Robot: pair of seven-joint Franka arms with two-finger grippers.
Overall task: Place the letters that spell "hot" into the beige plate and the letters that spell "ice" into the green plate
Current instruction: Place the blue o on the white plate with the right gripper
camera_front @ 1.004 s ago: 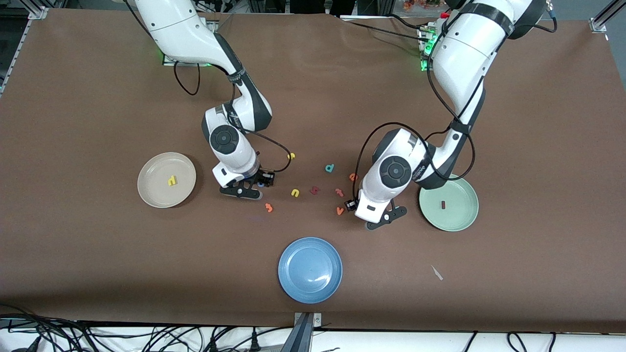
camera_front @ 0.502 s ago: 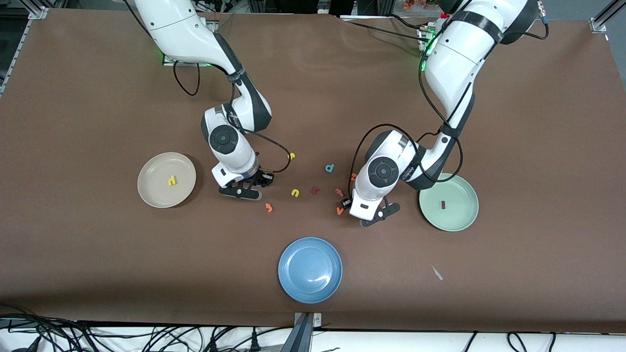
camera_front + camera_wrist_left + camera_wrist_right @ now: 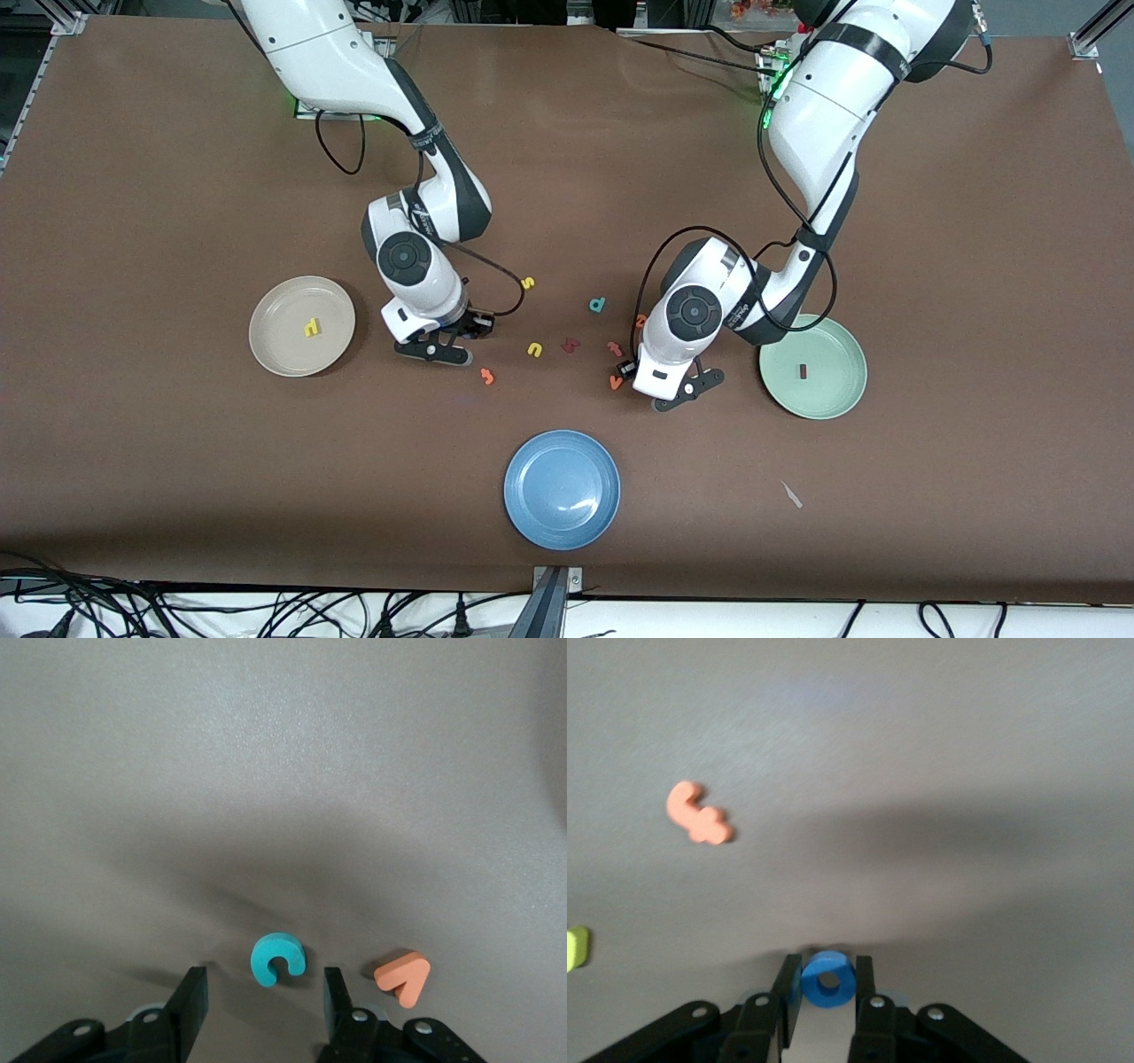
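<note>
My right gripper is shut on the blue ring-shaped o, low over the table beside the beige plate, which holds the yellow h. The orange t lies nearby. My left gripper is open, low at the table, its jaws on either side of the teal c; the hand hides the c in the front view. The green plate holds the dark red i. The orange e peeks out beside the left arm.
Loose letters lie between the two hands: yellow s, yellow u, dark red k, teal d, reddish-pink t, an orange v-like letter. A blue plate sits nearer the front camera.
My right gripper has closed on the blue o. My left hand has shifted a little toward the right arm's end of the table and stopped over the teal c.
</note>
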